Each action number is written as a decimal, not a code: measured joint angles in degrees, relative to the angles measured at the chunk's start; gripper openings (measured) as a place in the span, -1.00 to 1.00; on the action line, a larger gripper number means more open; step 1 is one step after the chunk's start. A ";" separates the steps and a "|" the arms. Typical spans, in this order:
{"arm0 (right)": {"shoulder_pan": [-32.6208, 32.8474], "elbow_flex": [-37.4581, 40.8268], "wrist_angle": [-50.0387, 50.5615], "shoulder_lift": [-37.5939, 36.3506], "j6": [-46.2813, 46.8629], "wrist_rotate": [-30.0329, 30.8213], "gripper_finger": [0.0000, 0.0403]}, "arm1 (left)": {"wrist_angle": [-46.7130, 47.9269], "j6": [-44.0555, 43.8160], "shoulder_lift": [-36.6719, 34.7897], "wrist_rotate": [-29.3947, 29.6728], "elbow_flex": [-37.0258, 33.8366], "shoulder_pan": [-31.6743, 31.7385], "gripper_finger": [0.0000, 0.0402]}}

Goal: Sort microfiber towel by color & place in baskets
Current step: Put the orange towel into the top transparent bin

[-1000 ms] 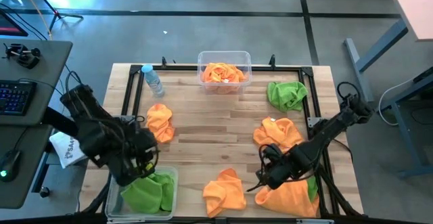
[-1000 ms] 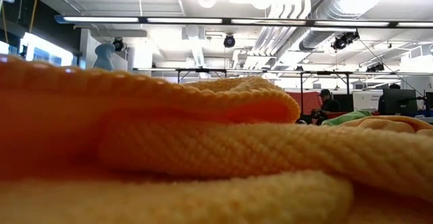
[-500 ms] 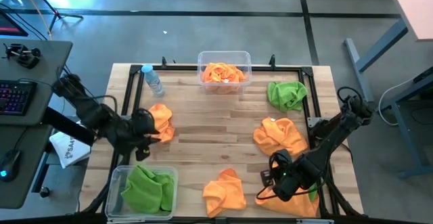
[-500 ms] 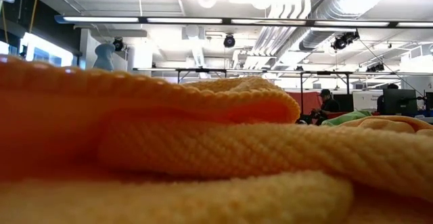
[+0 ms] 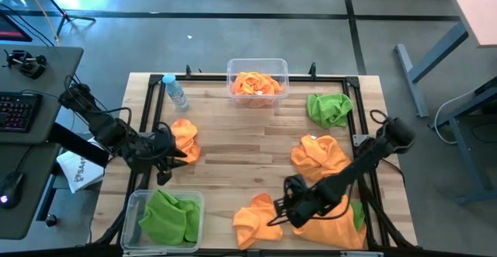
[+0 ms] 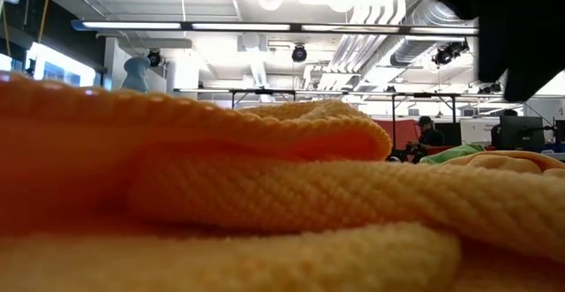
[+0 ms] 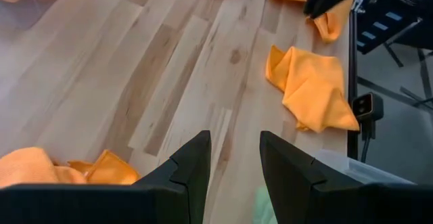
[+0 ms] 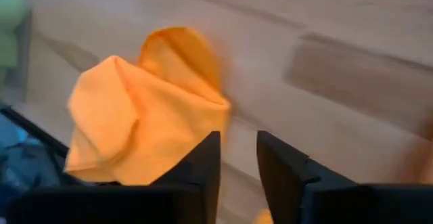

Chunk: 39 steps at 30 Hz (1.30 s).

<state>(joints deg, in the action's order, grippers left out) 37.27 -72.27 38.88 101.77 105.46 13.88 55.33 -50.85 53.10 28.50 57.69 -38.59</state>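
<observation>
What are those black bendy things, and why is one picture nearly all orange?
The black bendy things are two robot arms working at a wooden table. One picture looks straight down from above. One camera sits low on the table, right behind an orange towel, so orange fills it. Two small cameras ride on the arms' wrists. The left hand is beside an orange towel. The right hand reaches toward another orange towel. Both hands are open and hold nothing. One clear basket holds orange towels, the other basket holds green ones. A green towel and a water bottle also lie on the table.
</observation>
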 joint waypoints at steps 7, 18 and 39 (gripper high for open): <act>-3.78 0.00 -10.30 5.51 -0.92 -10.68 -0.34 | 0.02 0.54 0.13 0.30 0.00 0.00 -0.42; -5.04 -0.07 -14.39 10.19 3.68 -13.95 -0.34 | 0.07 2.86 0.13 -0.04 0.00 0.00 -0.42; -5.48 -0.24 -17.54 15.39 12.22 -8.56 -0.95 | 0.48 17.06 -3.70 -5.67 0.00 1.62 -0.42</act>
<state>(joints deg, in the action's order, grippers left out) 31.79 -72.51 21.34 117.16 117.67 5.32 55.81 -33.78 49.41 22.83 57.69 -36.97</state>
